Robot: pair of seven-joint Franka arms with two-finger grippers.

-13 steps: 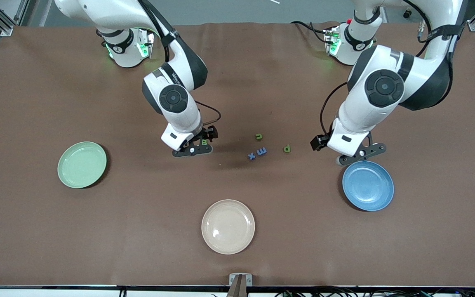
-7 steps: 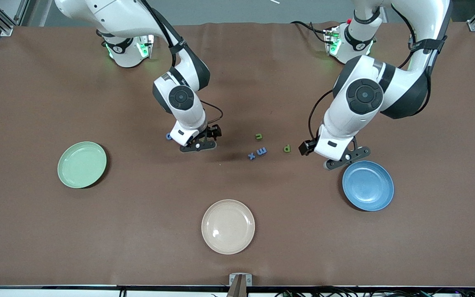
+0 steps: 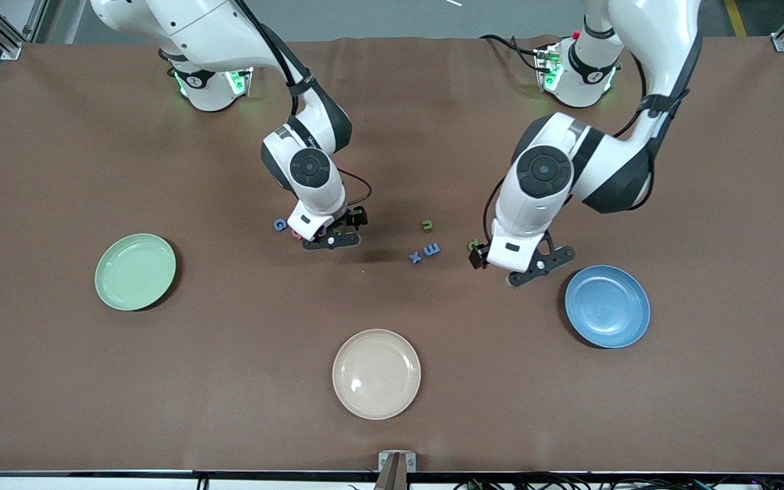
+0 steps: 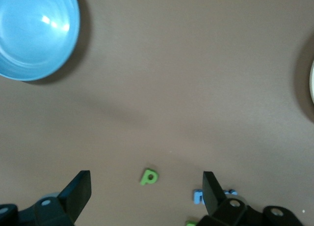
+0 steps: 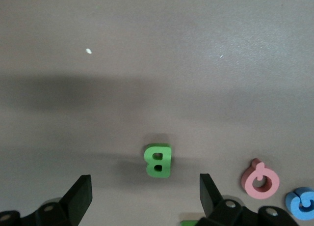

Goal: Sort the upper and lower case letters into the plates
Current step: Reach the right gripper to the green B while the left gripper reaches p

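Observation:
The light green plate (image 3: 135,271) lies toward the right arm's end and the blue plate (image 3: 607,306) toward the left arm's end; both hold nothing. Foam letters lie mid-table: blue G (image 3: 280,224), a pink letter (image 3: 295,235), green u (image 3: 427,224), blue m (image 3: 433,249), blue x (image 3: 416,257), green p (image 3: 474,243). My right gripper (image 3: 331,239) hangs open over a green B (image 5: 158,160), its fingers (image 5: 81,196) wide apart. My left gripper (image 3: 535,267) hangs open over the green p (image 4: 148,177), which lies between its fingers (image 4: 78,191).
A cream-beige plate (image 3: 376,373) sits nearer the front camera, mid-table, and holds nothing. In the right wrist view the pink letter (image 5: 260,179) and blue G (image 5: 300,202) lie beside the B. The blue plate (image 4: 34,32) also shows in the left wrist view.
My left gripper has moved from the blue plate's rim toward the middle, now over the green p. My right gripper shifted slightly toward the middle, uncovering the blue G and pink letter.

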